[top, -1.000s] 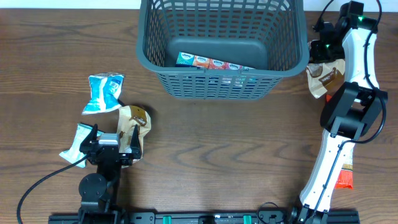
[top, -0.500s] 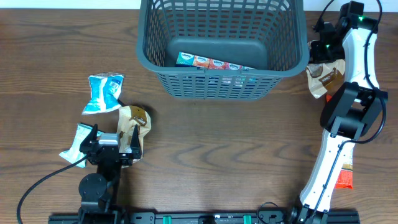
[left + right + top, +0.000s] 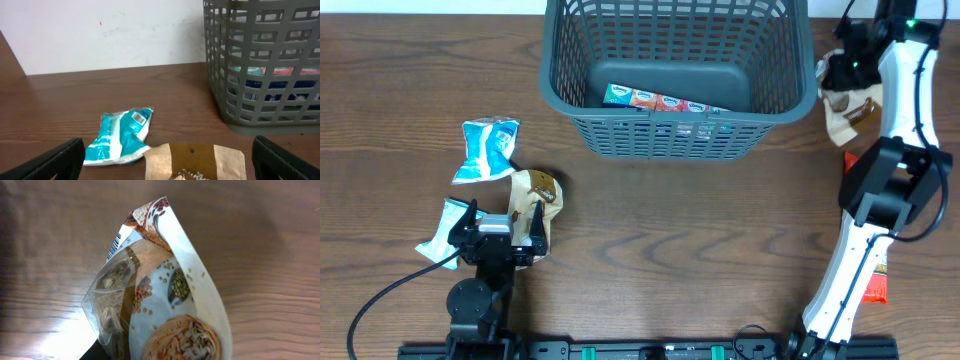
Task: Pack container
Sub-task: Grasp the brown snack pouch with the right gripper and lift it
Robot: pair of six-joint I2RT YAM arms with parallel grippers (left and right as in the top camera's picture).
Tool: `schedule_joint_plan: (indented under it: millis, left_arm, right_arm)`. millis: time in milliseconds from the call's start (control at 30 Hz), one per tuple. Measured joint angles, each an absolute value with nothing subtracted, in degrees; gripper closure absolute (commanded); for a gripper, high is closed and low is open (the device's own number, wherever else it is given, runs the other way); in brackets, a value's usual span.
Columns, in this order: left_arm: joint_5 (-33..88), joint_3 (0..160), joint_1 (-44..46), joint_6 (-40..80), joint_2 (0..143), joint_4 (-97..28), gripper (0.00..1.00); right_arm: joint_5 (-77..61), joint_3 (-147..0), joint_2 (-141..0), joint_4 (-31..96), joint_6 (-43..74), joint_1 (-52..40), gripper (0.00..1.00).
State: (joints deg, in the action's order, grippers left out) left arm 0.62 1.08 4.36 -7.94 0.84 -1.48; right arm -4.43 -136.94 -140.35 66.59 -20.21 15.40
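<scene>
Near the tabletop's left edge lie a blue packet and, closer to the front edge, a second blue packet. Just beside them the left tool is held raised with its jaws spread wide and nothing between them. It faces a tan pouch that lies flat in front of it.

The container stands at the middle of the far edge. A row of small packs lies on its bottom.

Close to the far right corner, just outside the container's right wall, the right tool is clenched on a seed pouch. In the wrist view the pouch hangs crumpled and folded. It seems to be off the tabletop, though the overhead view does not settle that. An orange packet lies by the right arm near the front edge.

The main risk is the thick rim. The pouch dangles loosely below the tool, so a sideways move that is too low would drag it against the lattice wall and could pull it free or push the container. The grip looks thin and sits on a fold, so a quick swing might also let it slip.
</scene>
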Motion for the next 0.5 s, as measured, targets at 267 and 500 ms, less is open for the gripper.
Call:
schedule_joint_plan:
  millis: [267,500]
  left_arm:
    - [0.6,1.1,4.4,-7.9,0.8,-1.5,0.01]
    - [0.6,1.1,4.4,-7.9,0.8,-1.5,0.01]
  right_arm:
    - [-2.6,-136.9,-134.2,65.3,-20.1,15.4,0.99]
    - [1.2,-136.7,-128.7,62.2,-19.4,15.4,0.99]
